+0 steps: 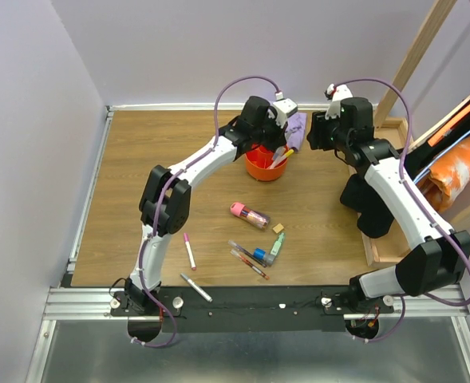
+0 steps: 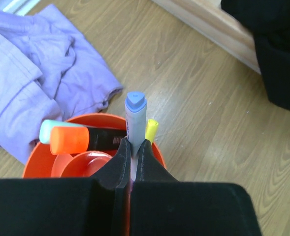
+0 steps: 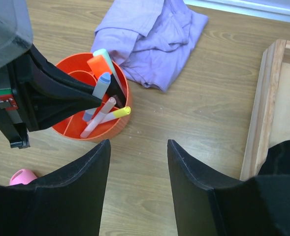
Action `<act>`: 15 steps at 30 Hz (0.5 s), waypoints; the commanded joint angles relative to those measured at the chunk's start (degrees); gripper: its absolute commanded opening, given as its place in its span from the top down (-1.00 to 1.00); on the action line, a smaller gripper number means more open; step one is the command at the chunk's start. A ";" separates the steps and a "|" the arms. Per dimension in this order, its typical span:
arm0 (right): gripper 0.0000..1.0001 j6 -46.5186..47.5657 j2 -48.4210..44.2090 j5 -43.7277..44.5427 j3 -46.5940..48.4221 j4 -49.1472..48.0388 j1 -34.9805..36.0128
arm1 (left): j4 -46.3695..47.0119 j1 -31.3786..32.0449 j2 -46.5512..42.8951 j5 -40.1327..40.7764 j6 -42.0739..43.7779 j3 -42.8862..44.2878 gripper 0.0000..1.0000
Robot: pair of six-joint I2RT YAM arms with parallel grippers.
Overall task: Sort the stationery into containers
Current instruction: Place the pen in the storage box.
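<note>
Your left jaws are pinched narrow on a blue-capped pen (image 2: pixel 134 123), gripping its barrel just below the cap. The pen's long axis is close to upright, cap up, with its lower end down inside the orange cup (image 1: pixel 265 166). The cup stands at the far middle of the desk (image 1: pixel 139 159), just beside the lilac cloth (image 1: pixel 296 128). Also standing in the cup, caps up, are an orange highlighter (image 2: pixel 70 139), a mint highlighter (image 2: pixel 50 129), a yellow-tipped pen (image 2: pixel 151 130) and a pale pink pen (image 3: pixel 98 118).

Your right jaws are about half open and hold nothing. They hang above bare desk to the right of the cup, between it and the wooden tray (image 3: pixel 263 108).

The other stationery lies flat nearer to you:
- The pink tube (image 1: pixel 249 214) lies left to right, with its pink cap at the left.
- The tan eraser (image 1: pixel 278 228) sits just right of the tube.
- A second mint highlighter (image 1: pixel 275 249) runs roughly near to far.
- The red pen (image 1: pixel 249 263) lies on a diagonal from far left to near right.
- The pink pen (image 1: pixel 189 250) runs near to far, well to the left.
- The white pen (image 1: pixel 195 287) is slanted at the desk's near edge
</note>
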State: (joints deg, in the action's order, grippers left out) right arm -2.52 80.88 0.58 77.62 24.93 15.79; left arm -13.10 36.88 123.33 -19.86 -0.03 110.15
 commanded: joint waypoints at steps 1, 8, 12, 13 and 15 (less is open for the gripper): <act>-0.15 0.06 -1.08 -0.23 -1.60 -0.93 -0.50 | 4.40 0.38 0.07 1.66 1.70 -4.06 1.00; -0.16 -0.11 -0.90 -1.81 -2.13 -1.37 -0.67 | 5.98 0.38 -2.04 2.19 1.09 -8.54 0.46; -0.17 0.24 -0.73 -2.25 -1.51 -0.85 -0.67 | 6.60 0.38 -5.02 2.90 0.21 -9.60 -0.03; -0.17 0.33 -0.64 -2.34 -1.34 -0.67 -0.67 | 6.51 0.38 -7.03 2.55 0.30 -9.78 -0.09; -0.18 0.68 -0.55 -3.12 -0.72 -0.14 -0.67 | 6.51 0.38 -9.58 2.45 -2.07 -10.56 -0.15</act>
State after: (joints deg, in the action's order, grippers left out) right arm -2.52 80.88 -0.47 75.96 24.91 15.62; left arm -9.10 36.88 122.23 -18.24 0.43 100.84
